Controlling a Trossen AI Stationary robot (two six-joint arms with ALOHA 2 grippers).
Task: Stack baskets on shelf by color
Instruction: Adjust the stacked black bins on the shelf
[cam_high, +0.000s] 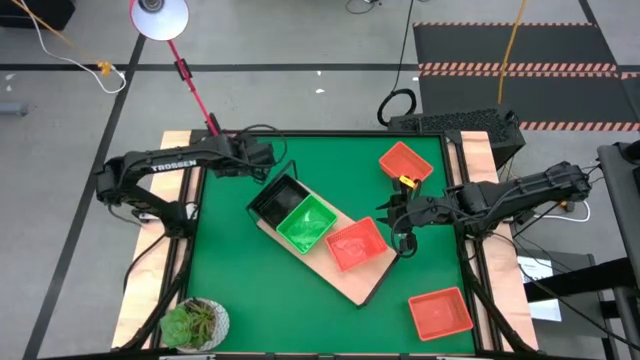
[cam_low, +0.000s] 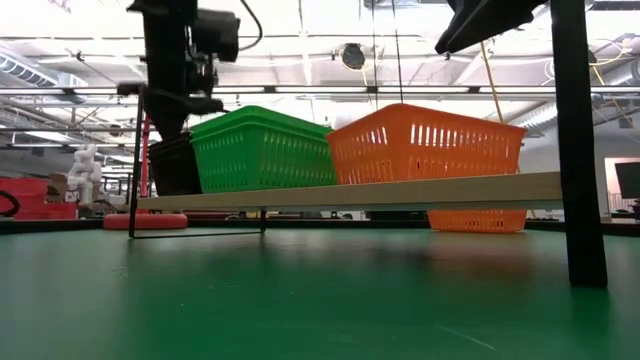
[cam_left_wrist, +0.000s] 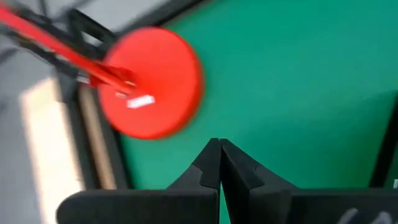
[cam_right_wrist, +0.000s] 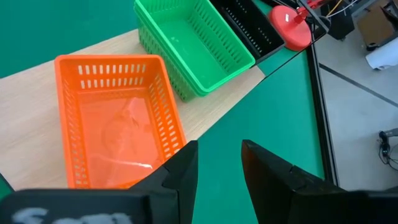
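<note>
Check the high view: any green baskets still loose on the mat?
No. The green baskets in sight sit stacked on the shelf; the two loose ones on the mat are red baskets.

Baskets are thin moulded plastic with slotted mesh sides: orange basket (cam_right_wrist: 118, 124) semi-glossy with sheen on its smooth floor, green baskets (cam_right_wrist: 193, 43) glossy too, black basket (cam_high: 275, 197) duller. Shelf (cam_right_wrist: 37, 143) is pale unfinished-looking wood, matt with faint grain, on thin black wire frame (cam_low: 132, 160); table (cam_low: 300, 300) has a green mat, matt with slight soft reflection. Left hand (cam_left_wrist: 219, 163) and right hand (cam_right_wrist: 219, 163) fingers are matt black plastic-looking; lamp base (cam_left_wrist: 152, 82) is smooth red, slightly shiny.
</note>
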